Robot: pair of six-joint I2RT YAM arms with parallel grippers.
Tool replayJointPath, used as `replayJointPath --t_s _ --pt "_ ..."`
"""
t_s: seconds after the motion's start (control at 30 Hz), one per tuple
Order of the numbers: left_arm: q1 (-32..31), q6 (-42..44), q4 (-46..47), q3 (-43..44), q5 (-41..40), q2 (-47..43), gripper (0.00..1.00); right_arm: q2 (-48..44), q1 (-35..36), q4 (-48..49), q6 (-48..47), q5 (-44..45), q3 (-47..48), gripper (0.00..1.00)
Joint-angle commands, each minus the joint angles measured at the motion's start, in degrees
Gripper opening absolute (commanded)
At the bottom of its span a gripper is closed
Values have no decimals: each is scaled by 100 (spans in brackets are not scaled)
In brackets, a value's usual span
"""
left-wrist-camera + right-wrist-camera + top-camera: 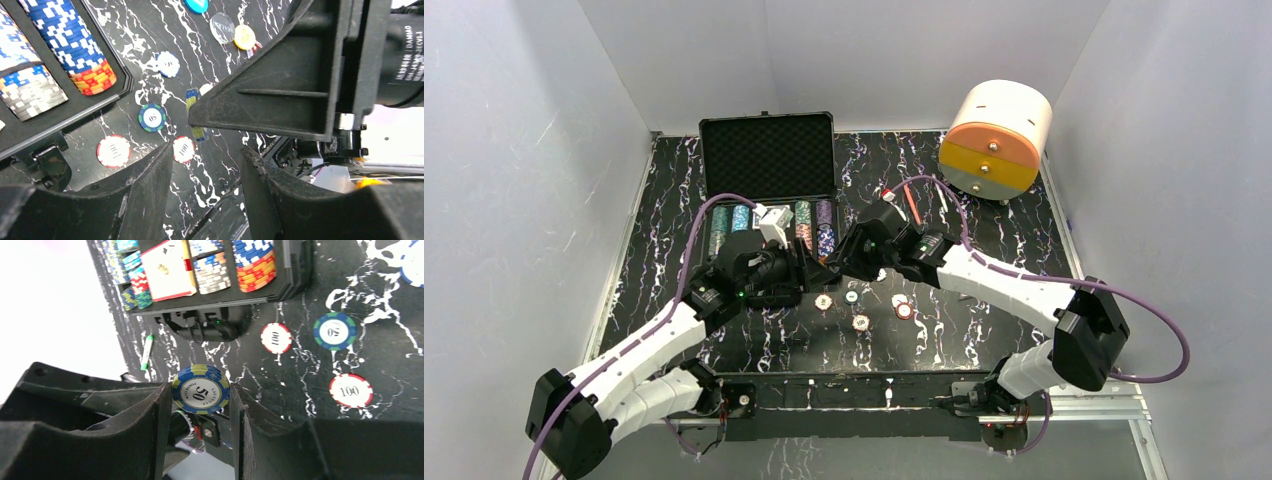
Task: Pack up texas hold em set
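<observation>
**Top view:** open black case [769, 150] at upper centre; left gripper [812, 268] and right gripper [842, 262] meet just below it, fingertips hidden.

**Left wrist view:** left fingers [145, 195] stand half apart, empty; the 50 chip [192, 98], edge-on at centre, is partly masked.

**Right wrist view:** right fingers [150, 415] are clamped on its rim. A handover is judged likely: the free rim should be pinched squarely before release. Spare slot room cannot be made out.
</observation>
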Motion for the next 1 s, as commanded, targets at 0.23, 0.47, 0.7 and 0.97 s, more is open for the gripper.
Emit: replayJointPath --t_s 0.23,0.47,0.7,0.97 --pt "10 -34 1106 -249 -416 99 32 -310 -245 707 406 -741 -37 40" --pt "10 -237 1619 -389 -536 177 27 -248 -322 832 434 -982 -84 40" --pt "12 -288 1550 -421 -1078 184 0 -241 -453 834 238 -1058 -90 56" --pt "12 -851 -1110 399 -2904 306 0 -529 -1167 85 -597 -272 181 81"
